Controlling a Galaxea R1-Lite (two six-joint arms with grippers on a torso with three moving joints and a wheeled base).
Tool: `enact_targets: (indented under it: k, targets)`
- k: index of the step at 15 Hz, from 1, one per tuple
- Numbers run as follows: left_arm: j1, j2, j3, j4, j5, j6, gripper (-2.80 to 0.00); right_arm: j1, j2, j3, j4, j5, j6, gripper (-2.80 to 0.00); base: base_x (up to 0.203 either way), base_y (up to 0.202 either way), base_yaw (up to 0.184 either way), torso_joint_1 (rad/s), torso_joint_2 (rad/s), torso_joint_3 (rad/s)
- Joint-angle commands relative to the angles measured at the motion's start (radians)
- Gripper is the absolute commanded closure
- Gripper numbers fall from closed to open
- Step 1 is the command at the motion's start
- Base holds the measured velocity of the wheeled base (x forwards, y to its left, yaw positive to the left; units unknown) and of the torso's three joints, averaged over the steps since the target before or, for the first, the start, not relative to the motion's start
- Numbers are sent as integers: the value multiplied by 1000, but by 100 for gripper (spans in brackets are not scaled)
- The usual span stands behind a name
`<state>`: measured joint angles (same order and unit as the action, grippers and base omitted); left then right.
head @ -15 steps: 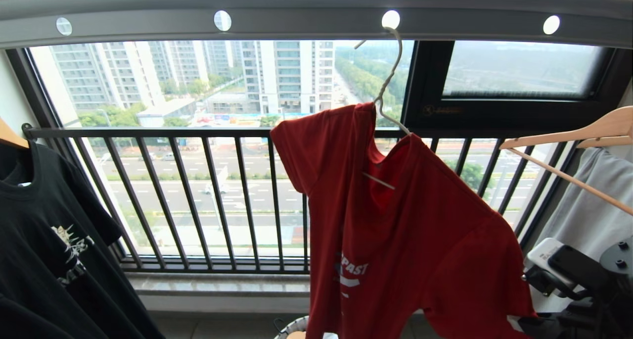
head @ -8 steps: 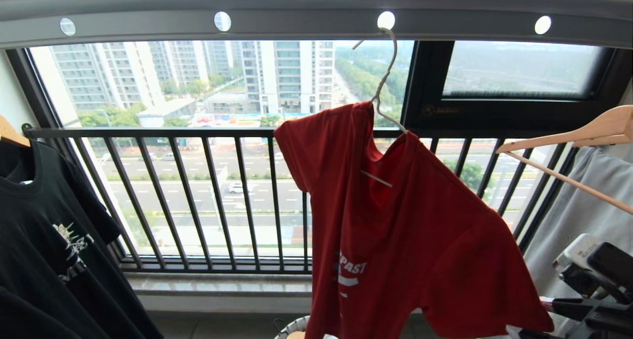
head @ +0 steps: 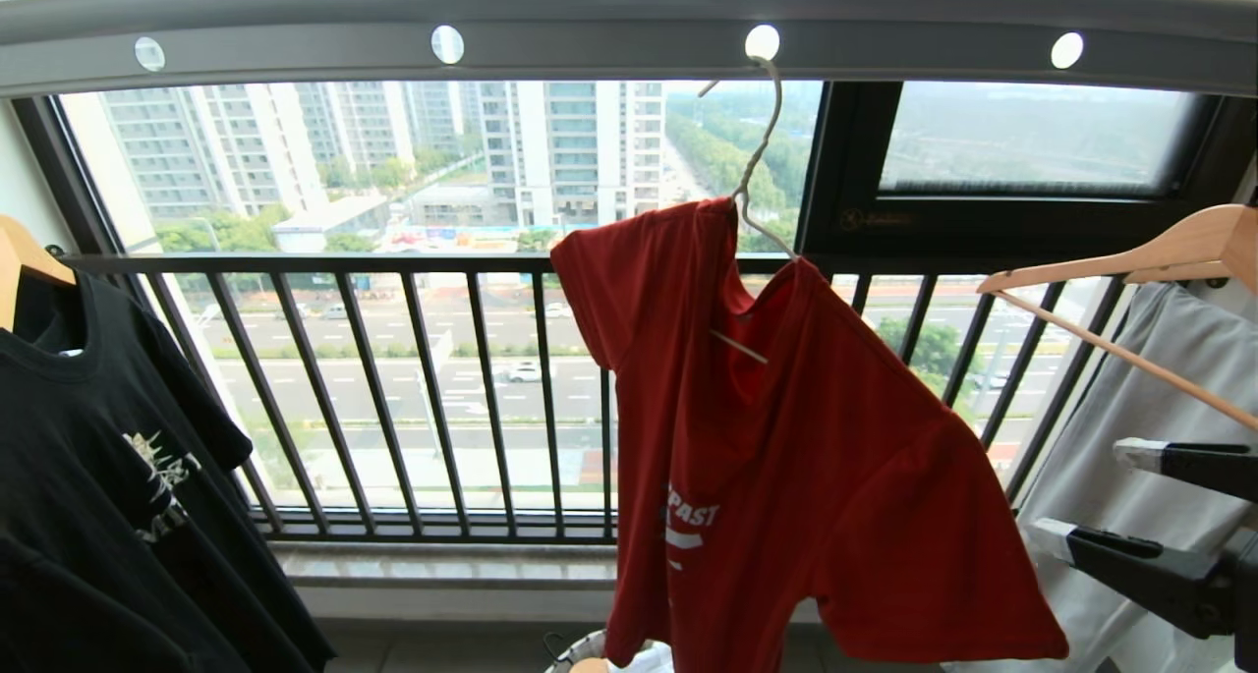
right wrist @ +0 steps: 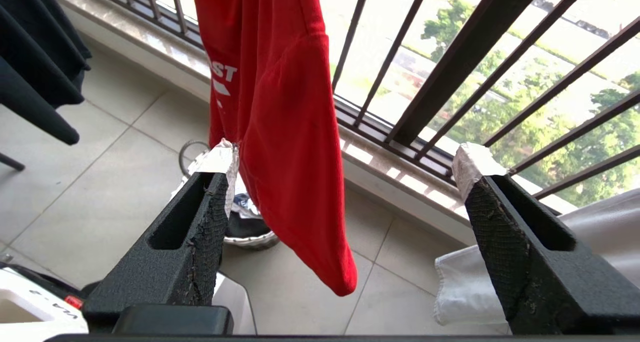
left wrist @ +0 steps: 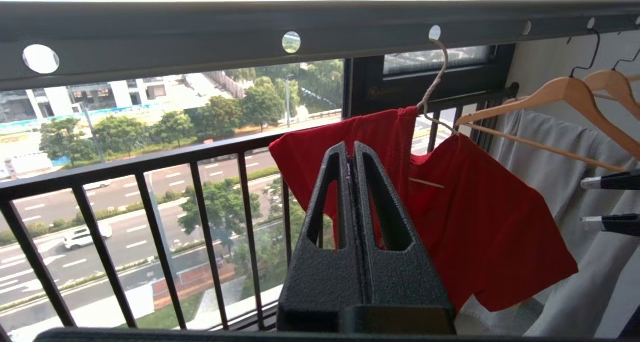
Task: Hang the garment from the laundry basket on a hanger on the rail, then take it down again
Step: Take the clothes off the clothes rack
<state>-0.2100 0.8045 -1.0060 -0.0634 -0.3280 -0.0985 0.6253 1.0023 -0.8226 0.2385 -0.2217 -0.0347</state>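
The red garment [head: 786,457] hangs crookedly on the cream wire hanger [head: 757,162], whose hook sits in a hole of the grey rail [head: 590,25]. My right gripper [head: 1091,496] is open at the lower right, just beside the garment's low sleeve and holding nothing. In the right wrist view the garment [right wrist: 280,107] dangles between the spread fingers of the right gripper [right wrist: 345,160] without touching them. My left gripper [left wrist: 350,147] is shut and empty, pointing at the garment [left wrist: 480,222] below the rail [left wrist: 200,32]. The laundry basket [head: 580,653] peeks in under the garment.
A black T-shirt [head: 88,476] hangs on the left. On the right a pale shirt [head: 1150,398] hangs on a wooden hanger [head: 1130,260], close to my right gripper. The black window railing [head: 393,388] runs behind everything.
My right gripper has opened and let go of the garment's lower right edge, then come up at the right. The garment has swung slightly left.
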Motion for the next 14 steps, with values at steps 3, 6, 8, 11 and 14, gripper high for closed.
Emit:
enact_targets:
  k: [3, 6, 8, 11, 14]
  targets:
    - [0, 2, 0, 2, -17, -1, 0, 1, 203, -208, 0, 0, -38, -280, 0, 0, 0, 0, 0, 0]
    - [0, 9, 0, 2, -16, -1, 0, 1, 306, -298, 2, -1, -71, -280, 0, 0, 0, 0, 0, 0]
    - [0, 15, 0, 2, -16, -1, 0, 1, 363, -352, 3, -1, -79, -280, 0, 0, 0, 0, 0, 0]
    - [0, 16, 1, 2, -16, -1, 0, -1, 436, -404, 3, -1, -104, -280, 0, 0, 0, 0, 0, 0]
    - [0, 33, 1, 2, -16, -3, 0, -4, 499, -460, -1, -1, -117, -280, 0, 0, 0, 0, 0, 0]
